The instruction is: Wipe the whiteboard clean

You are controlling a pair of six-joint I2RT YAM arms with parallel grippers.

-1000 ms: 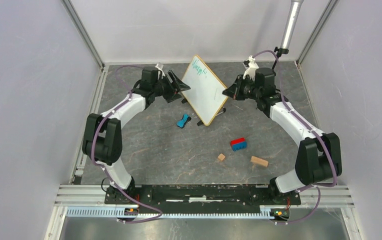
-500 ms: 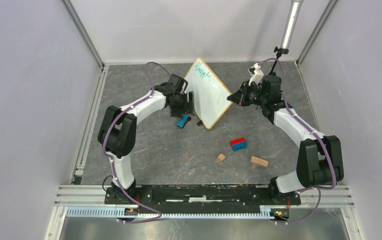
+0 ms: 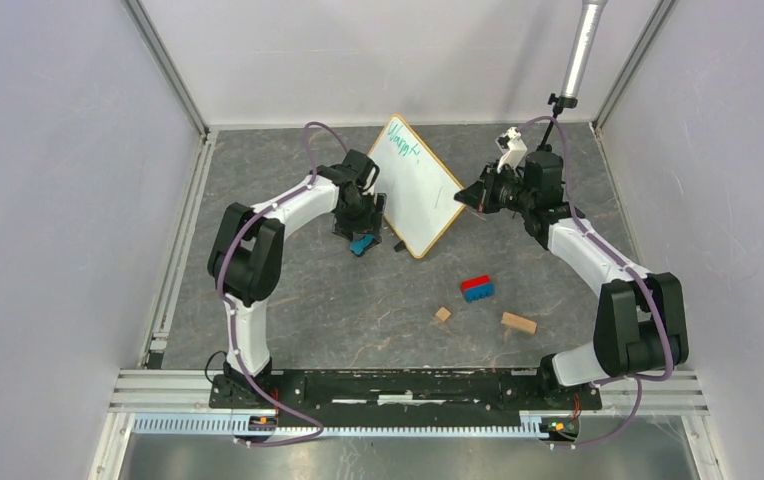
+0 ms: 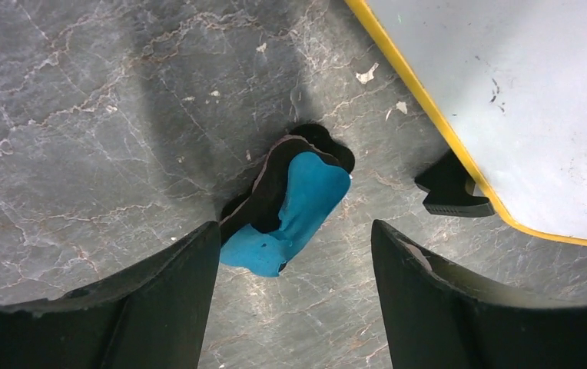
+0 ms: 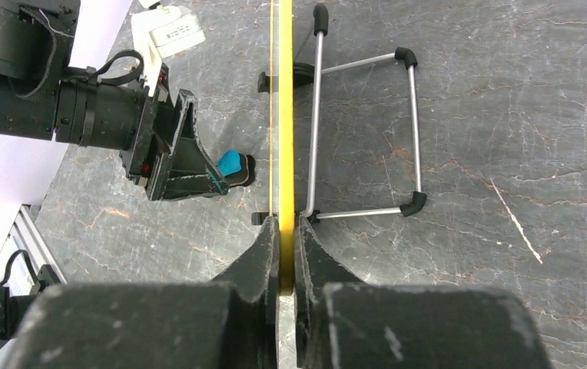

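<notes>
The left pincer [image 4: 294, 238], open, should lower squarely over the blue eraser [image 4: 306, 192]; the right pincer [image 5: 286, 231] clamps the whiteboard [image 3: 413, 185] edge.

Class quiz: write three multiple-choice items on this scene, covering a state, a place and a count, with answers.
1. The right pincer is: A) wide open B) gripping a block C) shut on the edge of the wooden-framed whiteboard.
2. The blue-and-black bow-shaped eraser lies: A) on the grey stone-patterned table, under the open left pincer B) on the whiteboard C) in the right pincer.
3. Plain wooden blocks on the table: A) one B) two C) four.
Answers: 1C, it pinches the frame; 2A, it shows between that pincer's spread jaws; 3B, two lie near the red-and-blue brick.
</notes>
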